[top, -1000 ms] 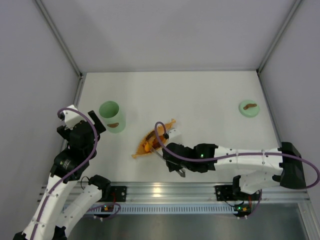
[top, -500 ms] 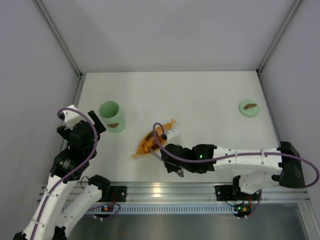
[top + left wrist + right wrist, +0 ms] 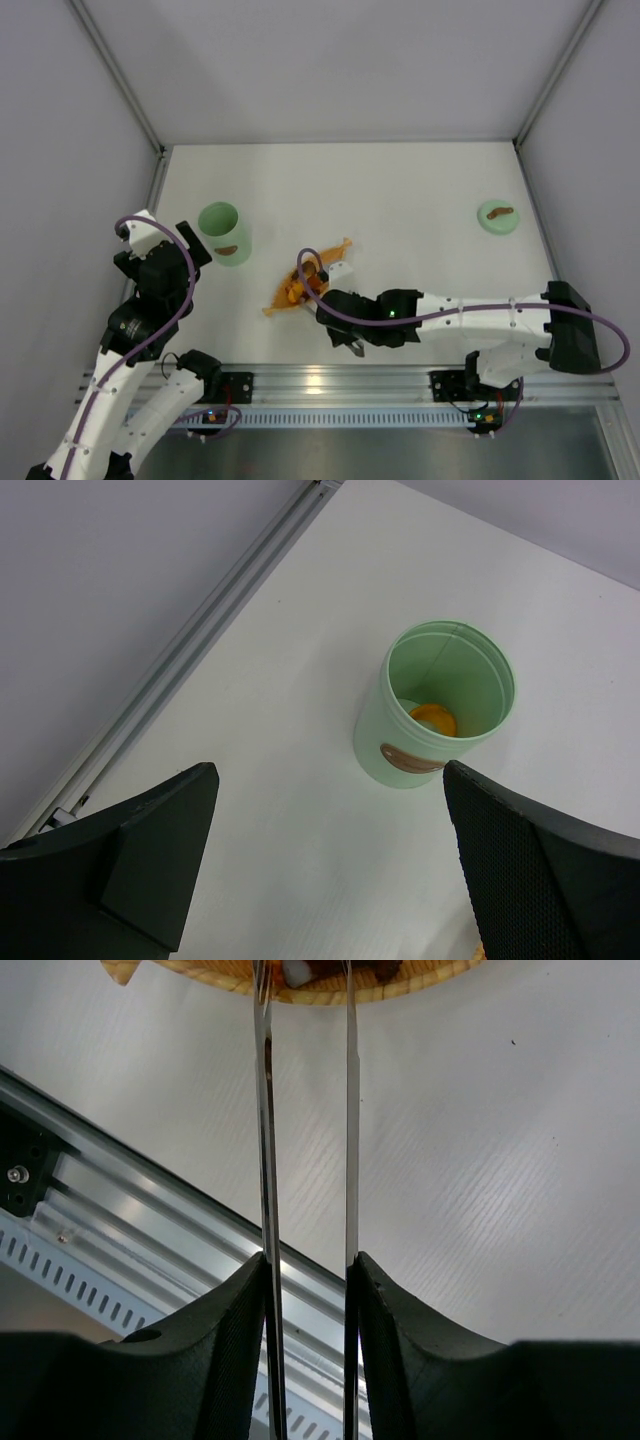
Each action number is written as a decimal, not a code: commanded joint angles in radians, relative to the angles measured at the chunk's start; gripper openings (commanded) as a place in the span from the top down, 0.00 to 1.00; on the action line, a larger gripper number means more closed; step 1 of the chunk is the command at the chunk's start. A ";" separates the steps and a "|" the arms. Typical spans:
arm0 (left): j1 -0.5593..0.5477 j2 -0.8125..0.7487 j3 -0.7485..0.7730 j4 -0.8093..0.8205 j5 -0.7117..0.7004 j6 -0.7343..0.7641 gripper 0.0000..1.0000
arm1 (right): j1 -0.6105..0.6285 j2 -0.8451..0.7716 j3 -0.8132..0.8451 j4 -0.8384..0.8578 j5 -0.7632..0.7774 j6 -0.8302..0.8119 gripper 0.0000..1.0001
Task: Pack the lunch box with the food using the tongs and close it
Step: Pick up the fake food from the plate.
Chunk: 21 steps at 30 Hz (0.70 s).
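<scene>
Right gripper (image 3: 305,1272) was clamped on the tongs (image 3: 263,1140), both slim arms pinched between its fingers. Tong tips reached the food (image 3: 296,970) on the orange tray (image 3: 405,989). The lunch box (image 3: 228,246) stood lidless, well apart to the left.

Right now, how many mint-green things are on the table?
2. The open tub stands on the left; the lid lies apart from it, far to the right. No other seems hidden.
</scene>
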 commanded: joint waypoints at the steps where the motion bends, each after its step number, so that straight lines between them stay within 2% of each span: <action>1: 0.001 0.003 -0.006 0.014 0.006 0.010 0.01 | 0.019 0.013 0.056 0.044 0.025 0.014 0.62; 16: 0.001 0.003 -0.006 0.014 0.006 0.010 0.01 | 0.019 -0.016 0.094 -0.022 0.066 0.020 0.77; 21: 0.002 0.003 -0.006 0.014 0.006 0.012 0.01 | 0.019 -0.025 0.120 -0.047 0.094 0.011 0.78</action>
